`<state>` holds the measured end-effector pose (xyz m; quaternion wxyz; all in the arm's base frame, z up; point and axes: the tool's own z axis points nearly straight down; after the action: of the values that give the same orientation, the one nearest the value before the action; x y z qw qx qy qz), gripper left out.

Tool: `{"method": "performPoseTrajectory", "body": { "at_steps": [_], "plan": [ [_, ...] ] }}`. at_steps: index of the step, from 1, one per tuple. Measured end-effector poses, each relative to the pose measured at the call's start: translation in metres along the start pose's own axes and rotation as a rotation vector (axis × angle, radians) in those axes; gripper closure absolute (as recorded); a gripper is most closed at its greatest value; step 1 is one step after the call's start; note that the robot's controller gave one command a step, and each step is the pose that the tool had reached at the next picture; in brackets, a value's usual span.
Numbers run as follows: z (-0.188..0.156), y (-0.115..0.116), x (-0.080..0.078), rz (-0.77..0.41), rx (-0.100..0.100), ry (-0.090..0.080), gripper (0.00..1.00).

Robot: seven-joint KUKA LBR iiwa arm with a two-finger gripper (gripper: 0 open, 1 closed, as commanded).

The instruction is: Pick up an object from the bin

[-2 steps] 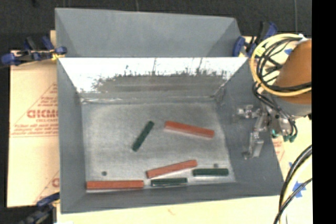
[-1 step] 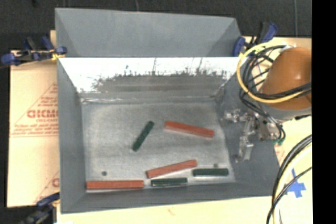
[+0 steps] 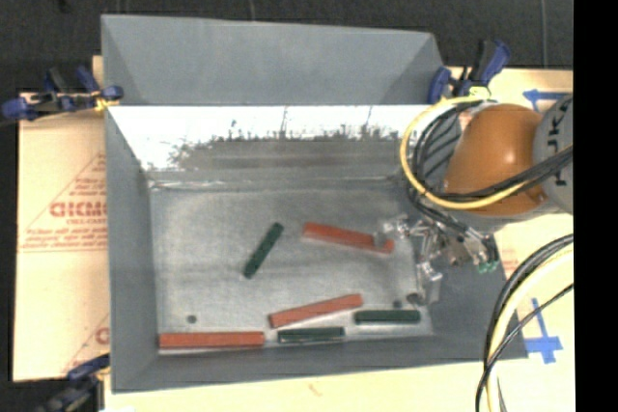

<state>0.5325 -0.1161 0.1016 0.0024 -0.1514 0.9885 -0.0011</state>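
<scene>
The pincer (image 3: 422, 277), apart or together I cannot tell, is hanging beside the red bar (image 3: 348, 237), and it is risking hitting the right wall of the bin (image 3: 452, 323).

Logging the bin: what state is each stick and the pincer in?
Centre green stick: lying slanted.
Upper red stick: lying, end near pincer.
Lower red stick: lying slanted.
Front red stick: lying level.
Front green stick: lying level.
Right green stick: lying flat.
Pincer: at right of bin.
</scene>
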Motion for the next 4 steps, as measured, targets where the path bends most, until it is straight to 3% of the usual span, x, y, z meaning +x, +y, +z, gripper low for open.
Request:
{"method": "performPoseTrajectory", "body": {
  "at_steps": [1,2,3,4],
  "plan": [
    [0.026,0.003,-0.002,-0.248,0.000,-0.002,0.00],
    [0.027,0.027,-0.061,-0.176,0.004,-0.001,0.00],
    [0.009,0.063,-0.040,-0.125,-0.004,-0.001,0.00],
    [0.014,0.069,-0.040,-0.128,-0.005,0.008,0.00]
  ]
}}
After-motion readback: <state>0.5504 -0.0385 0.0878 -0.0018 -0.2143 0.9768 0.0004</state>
